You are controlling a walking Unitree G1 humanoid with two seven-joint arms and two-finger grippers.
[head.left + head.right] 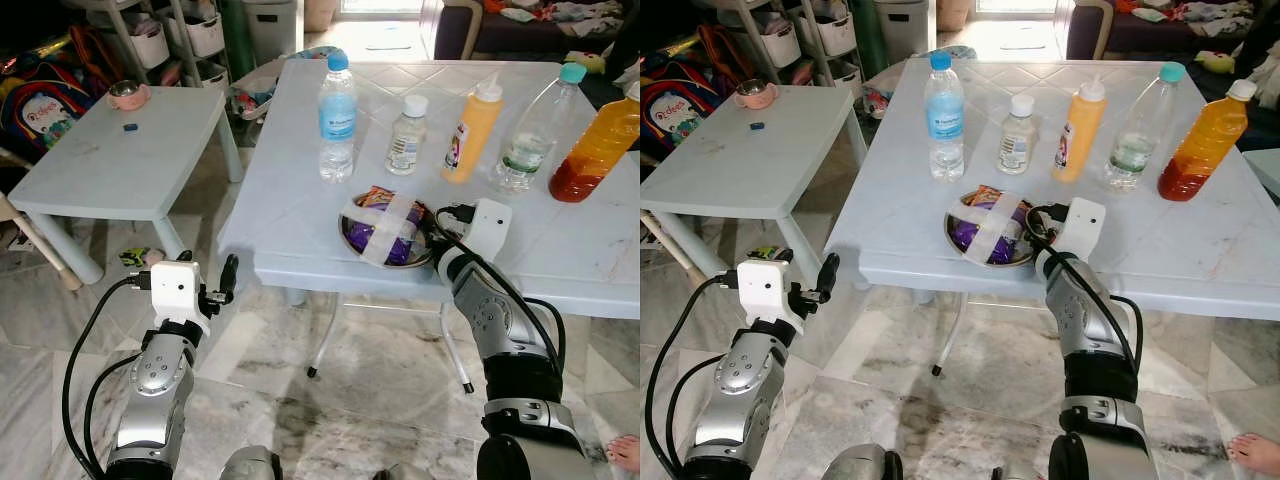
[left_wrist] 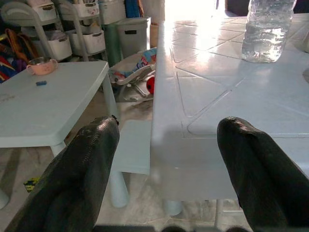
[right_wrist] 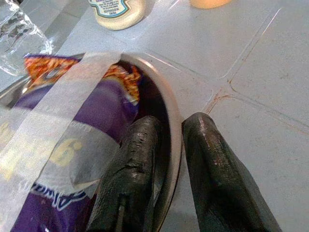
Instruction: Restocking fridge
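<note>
Here the right gripper (image 3: 169,159) pinches the rim of the bowl (image 1: 352,238) at the table's (image 1: 300,210) front edge; left gripper (image 2: 166,166) spread; five bottles (image 1: 337,118), apparently, stand behind

A smaller pale desk (image 1: 120,150) stands left of the large one, bearing a pink cup (image 1: 128,95) and a small blue bit (image 1: 130,127); behind it, a colourful backpack (image 1: 42,112) and white storage bins (image 1: 205,35); marble floor (image 1: 370,370) below; bare toes (image 1: 625,452) at the right edge.
</note>
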